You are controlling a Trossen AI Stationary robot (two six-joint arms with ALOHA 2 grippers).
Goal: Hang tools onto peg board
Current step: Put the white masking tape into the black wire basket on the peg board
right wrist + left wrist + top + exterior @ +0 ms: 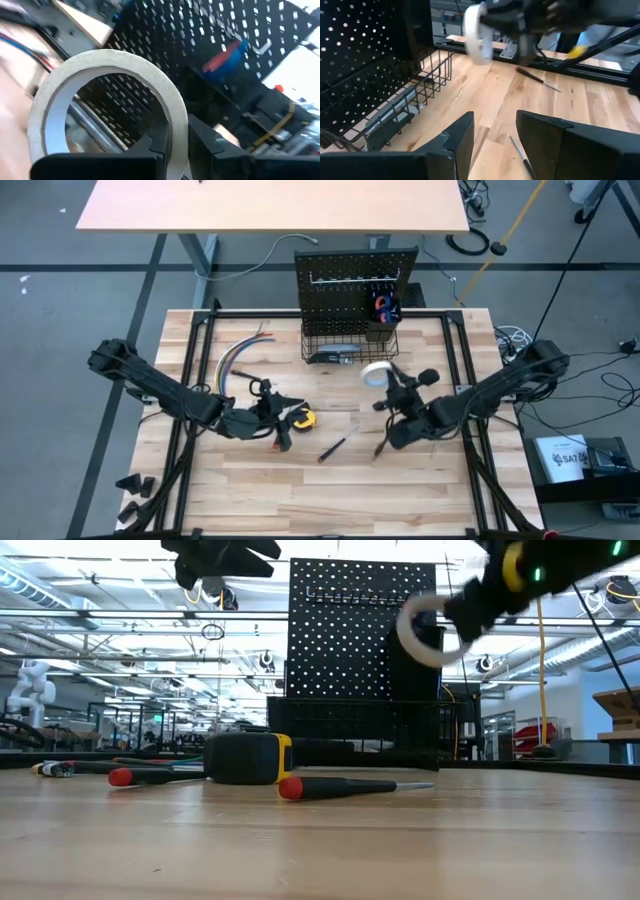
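Right gripper: the right gripper (385, 383) sat right of centre in the high view, just in front of the wire basket, its fingers clamped on the rim of a white tape roll (375, 373); in the right wrist view the roll (107, 100) filled the left and centre of the frame, with the two dark fingers pinching its lower edge.
Tape roll: held off the table; in the low view it hung at upper right (425, 630), in front of the board's right side.
Left gripper: the left gripper (272, 406) was left of centre in the high view, over the tabletop by the tape measure; its fingers (457, 137) stood apart with nothing between them.
Peg board: the peg board (355, 265) stood upright at upper centre of the high view, with a wire basket (345, 345) at its foot and blue and red handles showing in a cup on its right side.
Tools on the table: a yellow tape measure (303, 418) lay just right of the left gripper; a red-handled screwdriver (332, 448) lay at lower centre.
Other items: a bundle of coloured wires (238, 355) lay left of the basket on the table (300, 500).
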